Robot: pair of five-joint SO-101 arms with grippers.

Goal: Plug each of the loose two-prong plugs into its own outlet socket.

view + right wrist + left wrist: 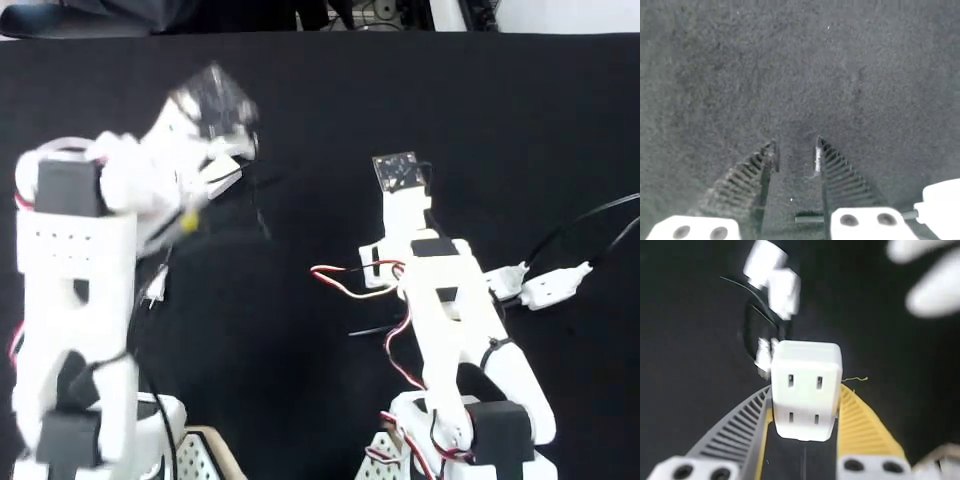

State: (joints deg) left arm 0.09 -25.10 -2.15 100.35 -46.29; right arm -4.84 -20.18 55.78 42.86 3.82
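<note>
My left gripper [805, 390] is shut on a white outlet block [806, 390], held between a grey finger [740, 422] and a yellow finger [860, 422]; the block's two pairs of slots face the camera. Beyond it on the black cloth lie blurred white plug bodies [774, 282] on a black cable, and a small plug [762, 355] with metal prongs. In the high view this gripper [222, 175] sits raised at the back left. My right gripper [795, 152] hangs open just above bare cloth, near the table's middle [398, 175].
Black cloth [300, 100] covers the table. White plug pieces [552, 285] on black cables lie at the right, beside the right arm. Red and white wires [345, 280] loop by that arm. A white part [940, 200] edges the right wrist view.
</note>
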